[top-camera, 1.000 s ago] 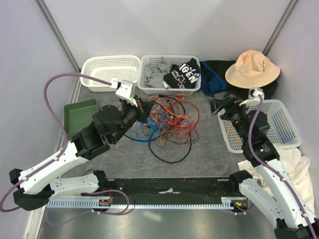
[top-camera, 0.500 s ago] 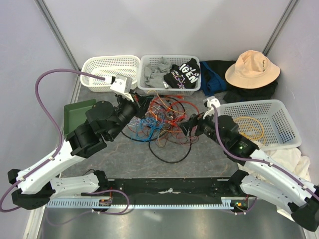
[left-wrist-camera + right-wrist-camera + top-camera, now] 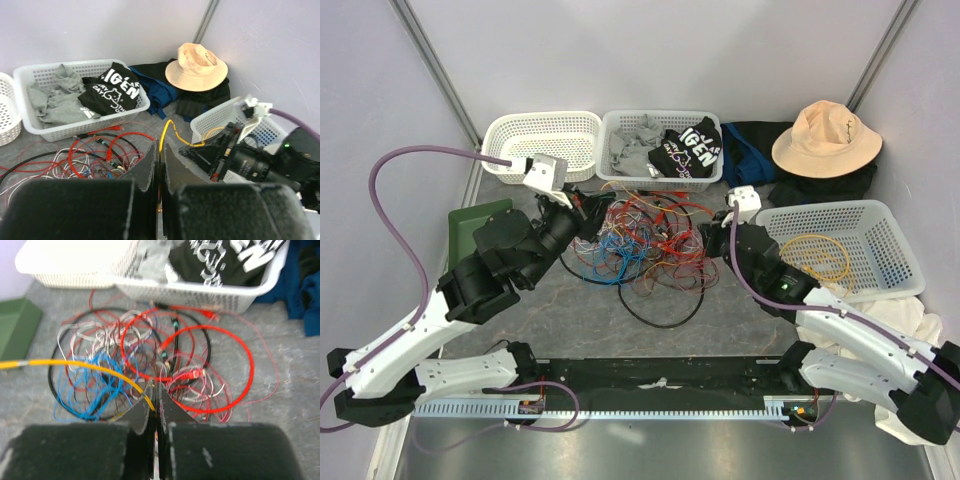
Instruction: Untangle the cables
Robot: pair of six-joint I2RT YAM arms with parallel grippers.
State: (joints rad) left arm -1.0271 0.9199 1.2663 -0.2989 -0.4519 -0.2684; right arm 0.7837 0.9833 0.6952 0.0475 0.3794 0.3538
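Observation:
The cables [image 3: 645, 245] lie as a loose tangle of red, blue, white and black strands on the table's middle. My left gripper [image 3: 582, 200] hangs at the tangle's left rear, shut on a yellow cable [image 3: 167, 131] that rises from between its fingertips [image 3: 161, 146]. From there the strand runs across to my right gripper [image 3: 706, 236] at the tangle's right edge. In the right wrist view the yellow cable [image 3: 75, 363] comes in from the left and ends between that gripper's [image 3: 156, 391] shut jaws, above the tangle [image 3: 175, 355].
Along the back stand an empty white basket [image 3: 542, 140] and a basket of clothes [image 3: 620, 172]. A third basket [image 3: 885, 250] on the right holds a yellow coil [image 3: 820, 255]. A green tray [image 3: 475, 230] sits left, a tan hat [image 3: 825, 138] back right, white cloth [image 3: 910, 320] right.
My right arm has swung from the right basket to the tangle and its jaws have shut on the yellow cable. The left gripper has drawn back and to the left.

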